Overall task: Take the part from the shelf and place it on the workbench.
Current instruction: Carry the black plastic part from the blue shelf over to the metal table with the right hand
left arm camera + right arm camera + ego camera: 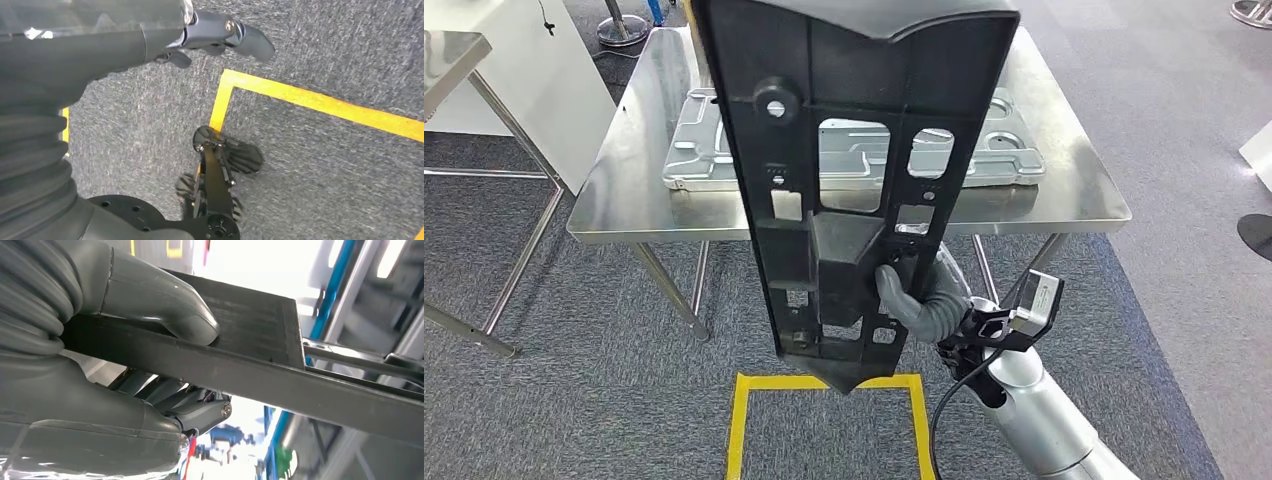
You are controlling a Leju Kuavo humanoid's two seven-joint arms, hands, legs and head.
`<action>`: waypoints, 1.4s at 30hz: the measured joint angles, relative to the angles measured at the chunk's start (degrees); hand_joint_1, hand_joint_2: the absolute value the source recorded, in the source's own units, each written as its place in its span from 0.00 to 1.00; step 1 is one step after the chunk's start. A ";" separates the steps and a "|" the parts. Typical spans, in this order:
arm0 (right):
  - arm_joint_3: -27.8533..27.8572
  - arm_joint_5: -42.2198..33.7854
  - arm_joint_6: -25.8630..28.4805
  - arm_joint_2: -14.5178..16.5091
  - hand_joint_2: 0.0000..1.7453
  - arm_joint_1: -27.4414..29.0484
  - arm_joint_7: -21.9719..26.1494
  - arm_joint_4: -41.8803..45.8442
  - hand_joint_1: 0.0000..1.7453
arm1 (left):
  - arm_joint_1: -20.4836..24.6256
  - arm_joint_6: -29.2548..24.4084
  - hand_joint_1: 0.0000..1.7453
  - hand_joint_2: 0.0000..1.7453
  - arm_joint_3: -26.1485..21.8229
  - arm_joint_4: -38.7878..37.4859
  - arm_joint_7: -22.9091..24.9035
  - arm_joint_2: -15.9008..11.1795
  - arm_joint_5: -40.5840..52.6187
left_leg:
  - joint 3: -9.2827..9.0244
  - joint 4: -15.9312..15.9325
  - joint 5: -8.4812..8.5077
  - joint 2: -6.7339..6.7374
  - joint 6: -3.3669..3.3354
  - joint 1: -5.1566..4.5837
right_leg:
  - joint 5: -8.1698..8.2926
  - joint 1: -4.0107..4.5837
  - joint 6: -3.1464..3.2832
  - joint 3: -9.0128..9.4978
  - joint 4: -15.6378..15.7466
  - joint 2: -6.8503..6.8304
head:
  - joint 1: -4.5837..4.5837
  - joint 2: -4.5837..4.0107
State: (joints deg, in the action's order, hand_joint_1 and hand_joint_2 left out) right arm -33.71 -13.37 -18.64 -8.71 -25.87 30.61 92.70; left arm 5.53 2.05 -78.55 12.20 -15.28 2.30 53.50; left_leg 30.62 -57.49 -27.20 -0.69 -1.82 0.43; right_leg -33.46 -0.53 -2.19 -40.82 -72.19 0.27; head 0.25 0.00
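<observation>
While clamped near its lower end by right hand [916, 300] fingers [165, 310], black ribbed plastic panel [844, 150] looks stiff, light, top-heavy; left hand [220, 37] loosely curled, empty.

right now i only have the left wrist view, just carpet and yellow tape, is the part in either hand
Observer: Yes. In the head view the right hand grips the black part near its lower end, and the part stands upright.
Operator: ok, where's the workbench from there
Observer: Straight ahead. The steel workbench stands beyond the part.
Operator: anything on it i should avoid
Observer: A silver metal panel lies flat across the middle of the top.
Operator: how does the grip look up close
Observer: In the right wrist view the thumb presses on one face of the part and the fingers curl under the other.
</observation>
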 joint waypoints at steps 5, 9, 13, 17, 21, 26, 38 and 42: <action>-3.37 -2.10 -1.79 -0.71 1.00 -0.07 1.04 -0.14 1.00 | -0.08 0.22 0.00 1.00 -0.02 -0.04 -0.69 0.04 -0.12 | -3.14 0.01 -2.93 -0.36 1.15 -0.26 | 11.18 0.75 1.81 2.76 13.82 -0.06 | -0.05 0.00; -4.73 -3.28 -1.77 -1.20 1.00 0.43 2.69 0.95 1.00 | -0.07 0.16 0.00 1.00 -0.03 -0.04 -0.90 -0.28 -0.30 | -2.34 -3.80 -2.99 -0.17 2.38 -0.23 | 10.31 0.38 3.05 4.98 14.72 0.13 | -0.29 0.01; -4.91 -5.66 -1.76 -1.52 1.00 1.08 3.54 2.94 1.00 | -0.19 0.15 0.00 1.00 -0.10 -0.04 -0.87 -0.45 -0.60 | 6.17 -15.43 -7.91 0.15 3.35 0.18 | 8.53 0.29 3.58 7.06 14.97 0.22 | -0.61 0.00; -3.96 -8.04 -1.76 -2.08 1.00 1.89 4.00 5.28 1.00 | -0.51 0.14 0.00 1.00 -0.11 -0.04 -0.86 -0.67 -0.65 | 6.86 -8.05 -2.57 0.33 3.27 0.41 | 6.12 0.22 3.05 10.09 14.98 0.44 | -0.61 0.00; -1.77 -9.79 -2.49 -2.34 1.00 2.62 4.51 7.44 1.00 | -0.62 -0.08 0.00 1.00 -0.13 -0.04 -0.90 -0.78 -0.65 | 5.46 -0.93 3.54 0.38 1.98 0.05 | 4.44 0.44 1.74 11.56 14.67 0.64 | -0.68 0.00; 2.07 -11.14 -3.56 -2.50 1.00 3.01 5.16 8.71 1.00 | -0.49 -0.56 0.00 1.00 -0.13 -0.04 -1.02 -0.64 -0.65 | 3.48 -0.25 2.75 0.32 0.32 0.19 | 2.12 0.21 0.44 6.51 5.40 0.35 | -0.50 0.00; 12.10 -12.28 -4.52 -3.28 1.00 5.76 4.04 10.27 1.00 | -0.15 -0.58 0.00 1.00 -0.15 -0.11 -0.93 -0.21 -0.24 | -2.19 -0.23 -1.94 0.16 1.77 -0.49 | 10.35 0.98 3.01 4.43 14.82 0.00 | -0.67 0.01; 15.36 -11.52 -4.35 -3.35 1.00 5.37 3.66 9.16 1.00 | -0.01 -0.50 0.00 1.00 -0.13 -0.11 -1.05 -0.23 0.09 | 3.03 -10.49 -5.38 0.27 2.76 -0.14 | 9.02 0.53 3.89 6.93 15.47 -0.10 | -1.08 0.00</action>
State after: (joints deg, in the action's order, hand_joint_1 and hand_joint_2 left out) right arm -18.35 -24.88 -22.99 -12.07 -20.50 34.27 101.86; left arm 5.52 1.55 -78.68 12.09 -16.33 2.07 53.59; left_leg 33.65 -67.98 -32.58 -0.41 0.94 0.29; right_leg -24.44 0.00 1.69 -33.89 -56.72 0.17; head -0.83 0.00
